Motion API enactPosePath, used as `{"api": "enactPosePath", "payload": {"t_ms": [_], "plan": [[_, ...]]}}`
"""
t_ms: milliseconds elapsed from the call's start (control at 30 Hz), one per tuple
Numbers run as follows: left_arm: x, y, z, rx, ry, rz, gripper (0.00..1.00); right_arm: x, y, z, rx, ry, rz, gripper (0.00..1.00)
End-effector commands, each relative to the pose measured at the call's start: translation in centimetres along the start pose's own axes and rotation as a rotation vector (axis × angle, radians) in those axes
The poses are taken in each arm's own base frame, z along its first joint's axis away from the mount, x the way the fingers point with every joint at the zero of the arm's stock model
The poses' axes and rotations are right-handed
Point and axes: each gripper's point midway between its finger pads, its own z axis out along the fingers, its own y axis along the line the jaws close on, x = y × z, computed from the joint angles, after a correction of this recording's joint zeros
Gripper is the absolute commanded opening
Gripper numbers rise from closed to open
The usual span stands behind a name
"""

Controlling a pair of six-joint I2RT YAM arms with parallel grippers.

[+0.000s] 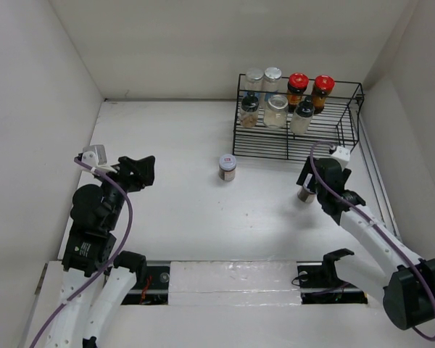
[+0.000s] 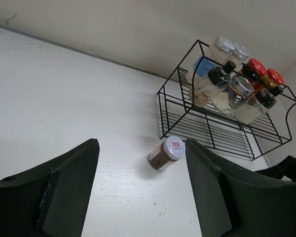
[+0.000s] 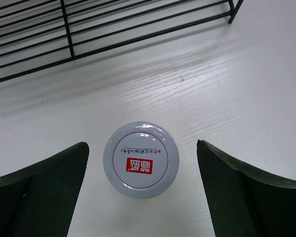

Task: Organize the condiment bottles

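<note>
Right gripper (image 3: 141, 145), jaws wide apart, straddles a white-lidded jar (image 3: 141, 159) at 3 o'clock without touching it. Left gripper (image 2: 142, 148) is open and empty. Second jar (image 1: 228, 167) stands mid-table. Seven bottles (image 1: 276, 110) sit in the rack (image 1: 275, 154) at 1 o'clock.

A black wire rack (image 1: 326, 138) stands at the far right of the white table (image 1: 181, 217), carrying seven small bottles (two red-capped dark bottles (image 1: 298, 87) far right). A white-lidded glass jar (image 1: 228, 167) stands alone mid-table. The right gripper (image 1: 305, 185) hangs over another small jar (image 1: 305, 196).
</note>
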Motion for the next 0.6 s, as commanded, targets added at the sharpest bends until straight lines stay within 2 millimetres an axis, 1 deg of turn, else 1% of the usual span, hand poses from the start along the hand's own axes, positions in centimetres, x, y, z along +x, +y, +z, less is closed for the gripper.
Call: {"api": "enactPosePath", "payload": {"t_ms": [0,33,67,100,167,200,267,300,367,400,467,500,533,567], "plan": [[-1.4,-0.9,-0.2,0.042,-0.057,0.01,0.66,0.9,0.6,0.0,-0.023,0.034,0.037,0.96],[-1.4,-0.9,-0.2,0.042,-0.057,0.01,0.66,1.1,0.2,0.2,-0.006,0.047,0.045,0.95],[-1.4,-0.9,-0.2,0.042,-0.057,0.01,0.66,1.6,0.3,0.5,-0.007,0.067,0.037,0.93],[-1.7,-1.0,-0.4,0.047,-0.067,0.009,0.66,2.5,0.0,0.6,-0.002,0.096,0.044,0.92],[-1.7,-1.0,-0.4,0.047,-0.067,0.009,0.66,2.8,-0.2,1.0,-0.001,0.106,0.053,0.88],[-1.7,-1.0,-0.4,0.047,-0.067,0.009,0.66,3.1,-0.1,1.0,-0.009,0.111,0.053,0.79],[-1.7,-1.0,-0.4,0.047,-0.067,0.009,0.66,3.4,0.0,1.1,-0.016,0.125,0.05,0.74],[-1.7,-1.0,-0.4,0.047,-0.067,0.009,0.66,3.4,0.0,1.1,-0.016,0.125,0.05,0.69],[-1.7,-1.0,-0.4,0.047,-0.067,0.009,0.66,3.4,0.0,1.1,-0.016,0.125,0.05,0.55],[-1.7,-1.0,-0.4,0.047,-0.067,0.009,0.66,3.3,0.0,0.9,-0.018,0.12,0.052,0.52],[-1.7,-1.0,-0.4,0.047,-0.067,0.009,0.66,1.0,-0.5,0.1,0.003,0.055,0.062,0.48],[-1.7,-1.0,-0.4,0.047,-0.067,0.009,0.66,0.1,-0.8,-0.5,0.014,0.039,0.051,0.48],[-1.7,-1.0,-0.4,0.047,-0.067,0.009,0.66,-3.2,-0.4,-1.9,-0.015,-0.046,0.071,0.48],[-1.5,-0.9,-0.2,0.043,-0.059,0.01,0.66,-5.1,-0.2,-2.8,-0.027,-0.097,0.096,0.48]]}}
